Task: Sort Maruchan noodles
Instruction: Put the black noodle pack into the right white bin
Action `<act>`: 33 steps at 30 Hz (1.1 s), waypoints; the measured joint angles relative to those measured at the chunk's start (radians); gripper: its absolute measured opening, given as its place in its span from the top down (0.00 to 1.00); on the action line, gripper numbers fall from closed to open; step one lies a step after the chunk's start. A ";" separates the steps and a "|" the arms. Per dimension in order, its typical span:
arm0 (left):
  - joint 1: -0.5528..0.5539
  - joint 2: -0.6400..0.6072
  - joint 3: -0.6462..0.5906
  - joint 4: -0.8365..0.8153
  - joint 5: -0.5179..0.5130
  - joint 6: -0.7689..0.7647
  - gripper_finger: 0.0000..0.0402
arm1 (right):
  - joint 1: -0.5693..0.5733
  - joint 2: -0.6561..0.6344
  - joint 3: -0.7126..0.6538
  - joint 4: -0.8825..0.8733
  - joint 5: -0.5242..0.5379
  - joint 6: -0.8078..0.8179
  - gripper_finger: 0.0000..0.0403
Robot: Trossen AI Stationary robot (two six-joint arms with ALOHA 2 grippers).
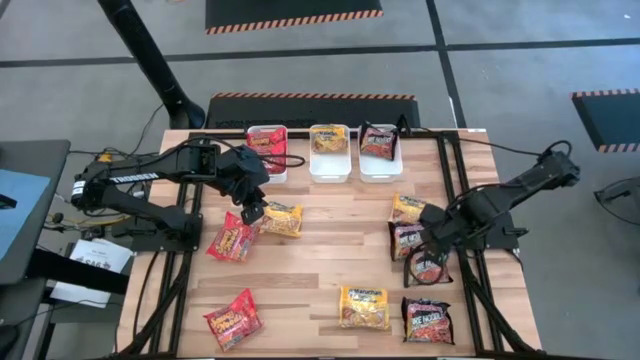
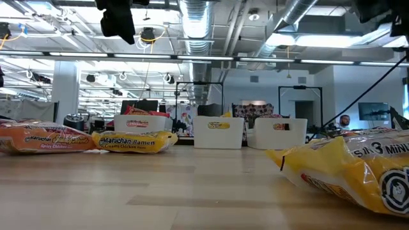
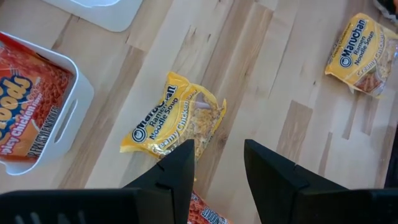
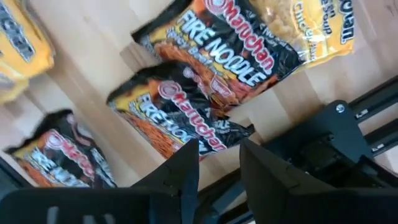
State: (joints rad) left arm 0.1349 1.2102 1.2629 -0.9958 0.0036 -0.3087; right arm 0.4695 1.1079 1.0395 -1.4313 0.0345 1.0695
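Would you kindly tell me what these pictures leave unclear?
- High view: the left gripper covers part of the yellow packet; packet print too small to read.
- Low view: the three white trays' contents sit behind their walls.
- Right wrist view: the right gripper hides part of a black Fire Noodle packet.

Pale wooden table point(image 1: 330, 265), three white trays point(image 1: 329, 168) along its far edge, red, yellow and black noodle packets point(image 1: 364, 306) scattered flat left, right and near

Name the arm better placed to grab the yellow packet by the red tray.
Left. Its claw hangs open right over that yellow packet; the right claw is across the table above black packets.
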 joint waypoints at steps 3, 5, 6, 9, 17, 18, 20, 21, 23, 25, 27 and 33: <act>0.000 0.000 0.000 0.000 0.000 -0.010 0.69 | -0.013 -0.003 -0.023 0.008 -0.009 -0.060 0.61; 0.000 0.000 0.000 0.000 0.000 -0.026 0.69 | -0.022 -0.003 -0.046 0.021 -0.029 -0.104 0.58; 0.000 0.000 0.000 0.001 0.000 -0.033 0.69 | -0.026 -0.003 -0.058 0.032 -0.041 -0.127 0.56; 0.000 0.000 0.000 0.002 0.000 -0.052 0.69 | -0.034 -0.003 -0.096 0.092 -0.068 -0.189 0.54; 0.000 0.000 0.000 0.036 0.000 -0.081 0.69 | -0.034 -0.003 -0.211 0.189 -0.095 -0.289 0.54; 0.000 0.000 0.000 0.042 0.000 -0.081 0.69 | -0.034 -0.003 -0.220 0.193 -0.102 -0.293 0.54; 0.000 0.000 0.000 0.052 0.000 -0.081 0.69 | -0.034 -0.003 -0.240 0.218 -0.116 -0.294 0.54; 0.000 0.000 0.000 0.052 0.000 -0.081 0.69 | -0.034 -0.003 -0.252 0.239 -0.118 -0.294 0.54; 0.000 0.000 0.000 0.058 0.000 -0.081 0.69 | -0.034 -0.003 -0.277 0.283 -0.137 -0.294 0.54; 0.000 0.000 0.000 0.069 0.000 -0.081 0.69 | -0.034 -0.002 -0.296 0.312 -0.145 -0.293 0.54; 0.000 0.000 0.000 0.079 0.000 -0.081 0.69 | -0.036 0.005 -0.308 0.327 -0.144 -0.293 0.54; 0.000 0.000 0.000 0.077 -0.015 -0.081 0.69 | -0.057 0.042 -0.352 0.390 -0.147 -0.285 0.54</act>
State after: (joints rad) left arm 0.1349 1.2106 1.2629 -0.9192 -0.0114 -0.3894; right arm 0.4123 1.1503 0.6876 -1.0416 -0.1123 0.7841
